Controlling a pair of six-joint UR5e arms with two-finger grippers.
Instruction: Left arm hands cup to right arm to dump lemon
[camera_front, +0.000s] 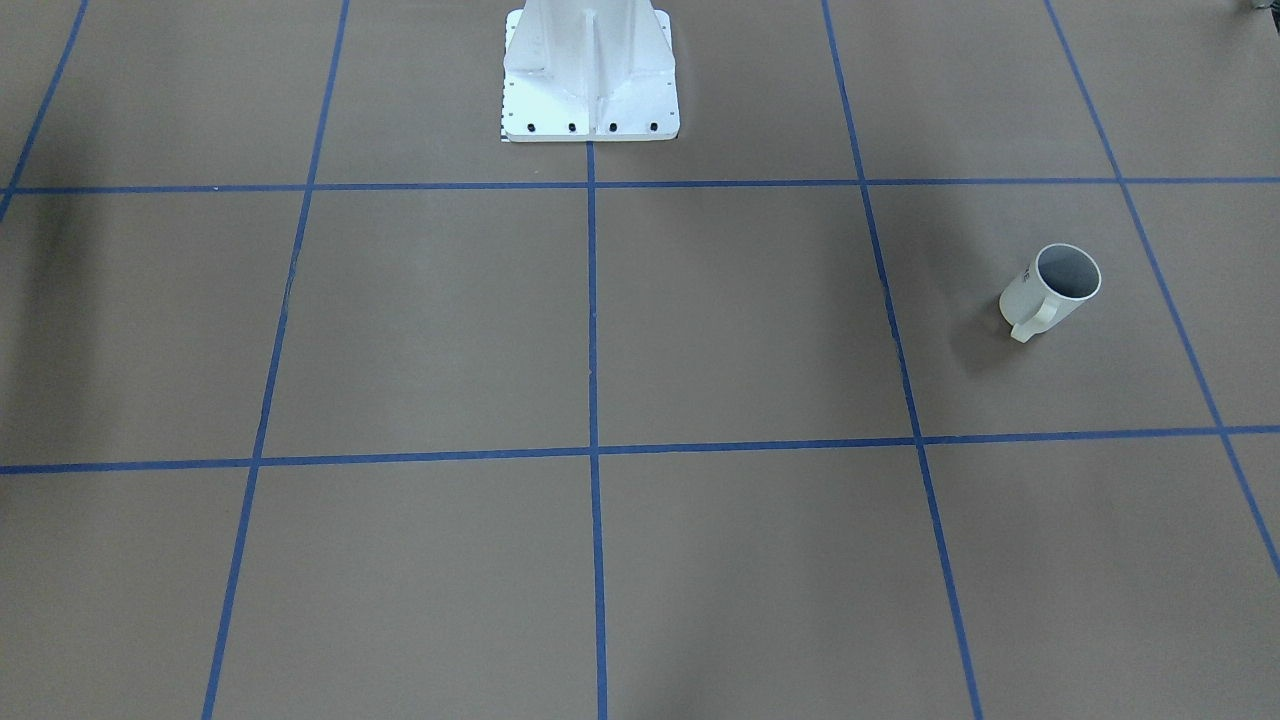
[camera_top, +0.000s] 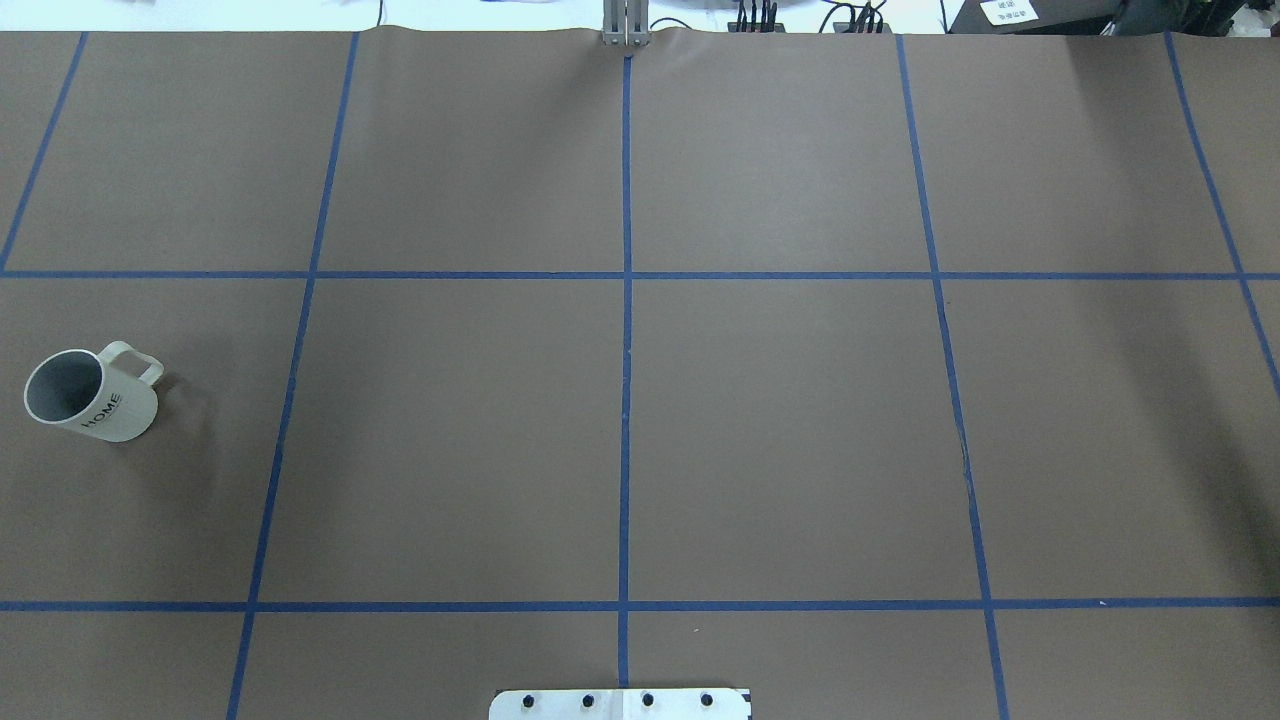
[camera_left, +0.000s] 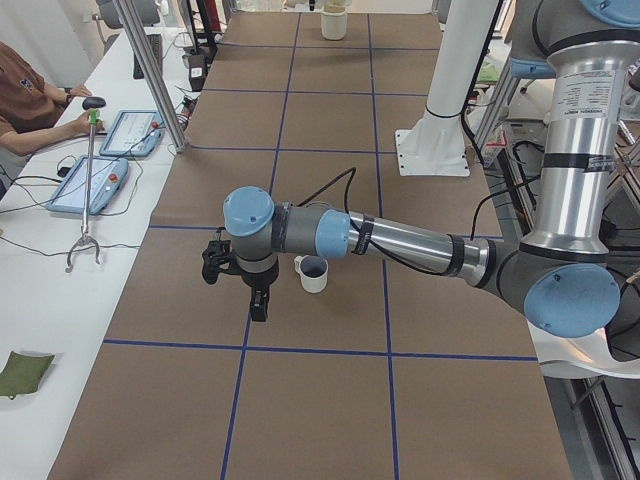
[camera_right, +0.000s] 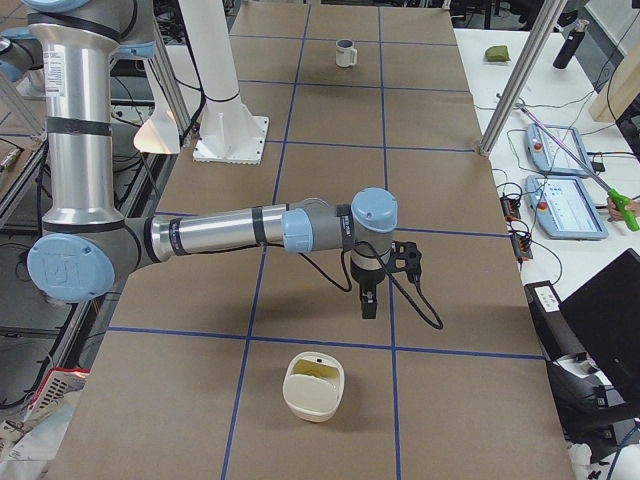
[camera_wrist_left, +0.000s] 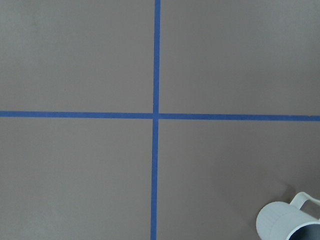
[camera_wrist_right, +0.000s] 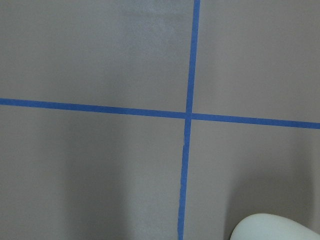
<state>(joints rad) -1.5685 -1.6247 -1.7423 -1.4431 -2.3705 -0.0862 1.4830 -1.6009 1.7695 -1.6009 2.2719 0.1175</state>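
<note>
White cup upright on table, cream bowl holding something yellowish

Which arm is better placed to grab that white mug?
The left. The mug stands on the robot's left side, and the left gripper hangs close beside it. The right gripper is far off, near a cream bowl.

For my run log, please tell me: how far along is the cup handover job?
Done: nothing yet. The cup stands upright on the table, ungripped. In hand: the left tool hangs near it, apart from it. Left: grasping, handing over to the right tool, which holds nothing, and dumping. I cannot see a lemon in the cup.
</note>
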